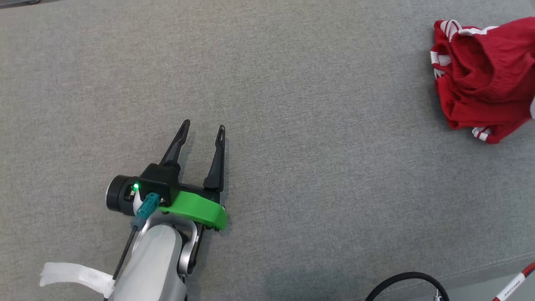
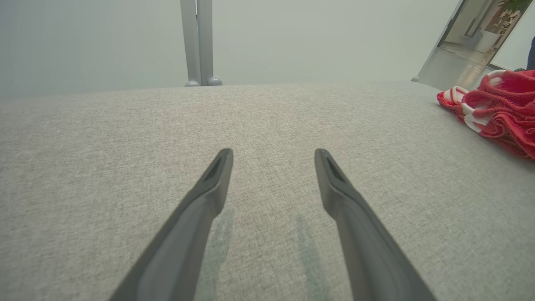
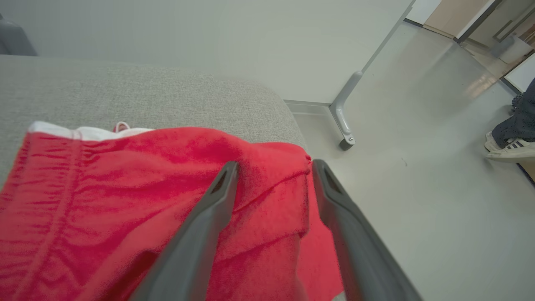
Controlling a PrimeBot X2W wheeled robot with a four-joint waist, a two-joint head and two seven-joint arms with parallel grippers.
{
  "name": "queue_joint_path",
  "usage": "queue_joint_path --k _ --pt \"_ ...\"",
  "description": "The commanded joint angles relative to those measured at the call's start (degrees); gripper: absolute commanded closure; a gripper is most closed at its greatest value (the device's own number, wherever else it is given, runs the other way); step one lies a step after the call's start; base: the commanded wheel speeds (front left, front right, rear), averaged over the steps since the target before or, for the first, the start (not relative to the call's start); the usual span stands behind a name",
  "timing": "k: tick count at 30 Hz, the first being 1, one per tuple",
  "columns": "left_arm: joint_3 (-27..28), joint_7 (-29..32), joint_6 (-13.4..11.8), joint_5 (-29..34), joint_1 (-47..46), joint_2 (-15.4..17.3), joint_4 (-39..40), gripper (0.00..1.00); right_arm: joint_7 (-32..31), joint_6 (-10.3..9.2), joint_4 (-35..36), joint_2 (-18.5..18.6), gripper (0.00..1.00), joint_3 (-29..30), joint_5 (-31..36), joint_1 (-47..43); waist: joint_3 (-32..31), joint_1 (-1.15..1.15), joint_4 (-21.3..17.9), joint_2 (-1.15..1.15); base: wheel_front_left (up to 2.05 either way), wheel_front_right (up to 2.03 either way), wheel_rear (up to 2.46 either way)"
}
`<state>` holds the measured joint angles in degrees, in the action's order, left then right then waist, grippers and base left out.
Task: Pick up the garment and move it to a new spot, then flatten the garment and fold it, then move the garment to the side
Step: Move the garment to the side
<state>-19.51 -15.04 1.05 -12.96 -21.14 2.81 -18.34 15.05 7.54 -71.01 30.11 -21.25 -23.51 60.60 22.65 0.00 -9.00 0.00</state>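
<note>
The garment [image 1: 485, 79] is red cloth with white striped trim, lying bunched at the right end of the grey fabric surface [image 1: 292, 125]. It also shows at the right edge of the left wrist view as a red heap [image 2: 497, 108]. My left gripper [image 1: 202, 127] rests low on the surface at lower left, open with nothing between its fingers [image 2: 273, 156], far from the garment. In the right wrist view my right gripper [image 3: 273, 167] stands open just over the garment [image 3: 125, 200], its fingers spread above a fold at the cloth's edge near the surface's corner.
Beyond the surface's right end lies pale floor [image 3: 418, 188] with a metal leg [image 3: 345, 121]. A person's shoe [image 3: 508, 148] stands at the far right. A black cable [image 1: 407, 284] and a red-and-white strap [image 1: 516, 284] sit at the near edge.
</note>
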Motion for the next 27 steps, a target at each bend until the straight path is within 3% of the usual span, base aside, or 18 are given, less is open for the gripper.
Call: queue_joint_path --k 1,5,11,18,27 --pt "0.7 -0.1 -0.3 0.1 0.2 0.2 0.2 0.00 0.2 -0.11 -0.7 0.5 0.00 1.4 1.4 0.1 1.1 0.00 1.5 0.00 0.00 0.00 0.00" --pt "3.1 -0.1 -1.1 0.0 0.7 0.2 0.5 0.00 0.2 -0.11 1.0 1.1 0.00 8.6 4.2 -1.3 -0.3 0.00 1.8 0.00 0.00 0.00 0.00" --pt "8.0 -0.1 -2.0 -0.2 2.7 0.2 0.3 0.00 0.2 -0.12 16.7 -7.7 0.00 15.7 9.1 -10.4 -4.2 0.00 1.6 0.00 0.00 0.00 0.00" --pt "13.1 -0.1 -2.4 0.2 5.7 0.2 -0.5 0.00 0.2 -0.11 30.9 -17.3 0.00 13.6 9.3 -22.9 -8.5 0.00 2.7 0.00 0.00 0.00 0.00" --pt "16.8 -0.1 -2.2 -0.3 10.4 0.2 -2.6 0.00 0.2 -0.11 37.7 -22.3 0.00 13.8 9.9 -34.9 -14.5 0.00 5.0 0.00 0.00 0.00 0.00"
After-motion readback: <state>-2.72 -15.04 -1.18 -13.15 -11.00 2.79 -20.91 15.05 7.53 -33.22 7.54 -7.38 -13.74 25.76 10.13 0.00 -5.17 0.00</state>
